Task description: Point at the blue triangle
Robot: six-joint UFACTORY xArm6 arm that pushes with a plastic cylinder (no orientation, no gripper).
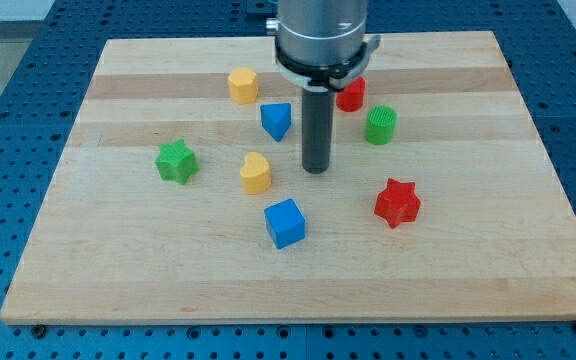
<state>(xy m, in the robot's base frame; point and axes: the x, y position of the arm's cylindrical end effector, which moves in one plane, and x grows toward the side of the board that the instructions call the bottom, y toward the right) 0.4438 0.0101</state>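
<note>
The blue triangle (277, 120) lies on the wooden board (148, 260), a little above the middle. My tip (315, 170) rests on the board just right of and below the blue triangle, a short gap away from it. The rod rises straight up to the arm's grey and black wrist at the view's top. The yellow heart block (255, 173) lies to the left of my tip.
A yellow block (243, 85) sits at the upper left of the triangle. A red block (351, 94) is partly hidden behind the wrist. A green cylinder (380, 125), a red star (397, 202), a blue cube (285, 222) and a green star (177, 161) lie around.
</note>
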